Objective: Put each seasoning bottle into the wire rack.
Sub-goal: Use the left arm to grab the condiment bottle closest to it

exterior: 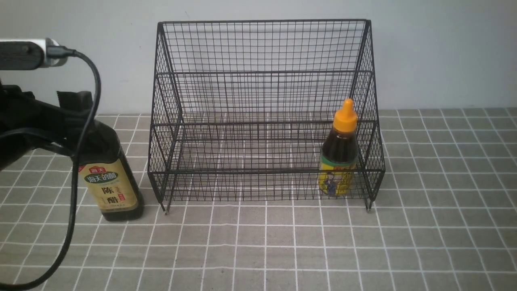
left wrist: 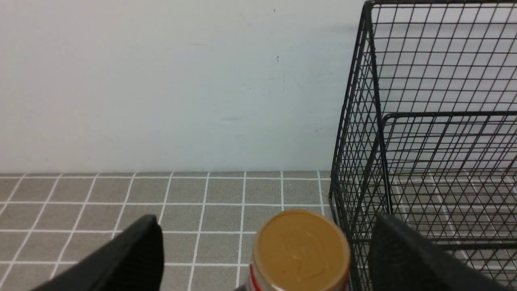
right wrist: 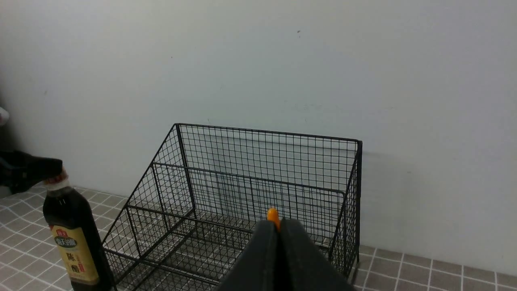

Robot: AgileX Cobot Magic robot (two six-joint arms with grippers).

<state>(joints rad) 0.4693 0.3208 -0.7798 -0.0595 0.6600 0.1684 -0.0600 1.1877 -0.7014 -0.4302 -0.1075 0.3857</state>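
A black wire rack [exterior: 264, 72] with two stepped tiers stands in the middle of a grey tiled desk [exterior: 444, 242], against a pale wall. The short bottle [exterior: 339, 161], with its orange nozzle cap and yellow-green label, stands upright inside the lower tier at the robot's right end, so I count that one as done.

The tall bottle [exterior: 113, 182] of dark liquid with a beige label stands upright on the desk, outside the rack and just beside its left wall. My left gripper [left wrist: 264, 230] is at the bottle's top. In the left wrist view its two black fingers [left wrist: 137, 250] are spread wide on either side of the gold cap [left wrist: 301, 248], touching nothing, and one of them sits close to the rack's side mesh. My right gripper [right wrist: 279, 228] hangs back from the rack with its fingers pressed together and nothing in them.

I judge the step in hand to be the pickup of the tall bottle. Next I need to close on its neck, lift it clear of the rack's front rail, carry it in towards the free space and set it down upright.
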